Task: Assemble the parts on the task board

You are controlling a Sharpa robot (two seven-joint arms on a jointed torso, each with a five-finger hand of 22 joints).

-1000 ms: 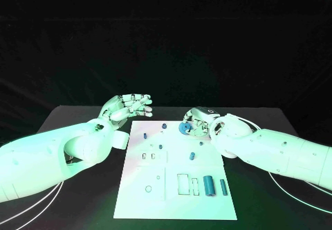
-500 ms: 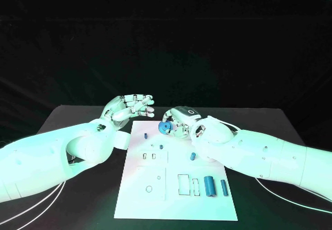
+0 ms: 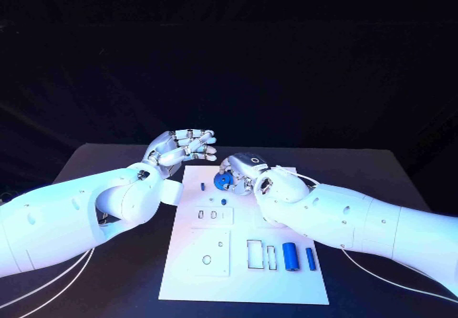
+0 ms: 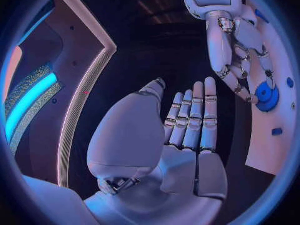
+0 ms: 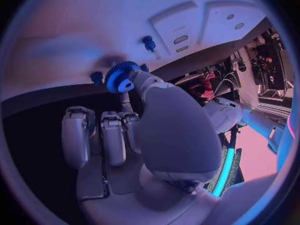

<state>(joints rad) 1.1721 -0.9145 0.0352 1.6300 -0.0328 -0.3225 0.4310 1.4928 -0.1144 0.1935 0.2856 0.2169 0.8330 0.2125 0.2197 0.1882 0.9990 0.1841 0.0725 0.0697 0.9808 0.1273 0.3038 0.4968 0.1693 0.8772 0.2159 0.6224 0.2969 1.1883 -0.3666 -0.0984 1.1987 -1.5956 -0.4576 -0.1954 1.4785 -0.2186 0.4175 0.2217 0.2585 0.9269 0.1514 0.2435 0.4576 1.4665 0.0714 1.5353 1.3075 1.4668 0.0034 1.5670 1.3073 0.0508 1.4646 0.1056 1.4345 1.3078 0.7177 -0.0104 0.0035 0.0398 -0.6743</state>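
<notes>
Carrying the blue gear (image 3: 222, 181) leftward over the task board's (image 3: 191, 265) far end, my right hand (image 3: 243, 173) pinched it between fingertips, nearing the pegs; left hand (image 3: 179, 150) hovered, fingers loosely curled, holding nothing.

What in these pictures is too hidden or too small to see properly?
- Head view: the right robot hand covers part of the blue gear's edge and the far end of the task board beneath it.
- Right wrist view: its thumb hides part of the gear's face.
- Head view: the small blue parts mid-board are too small to identify.
</notes>
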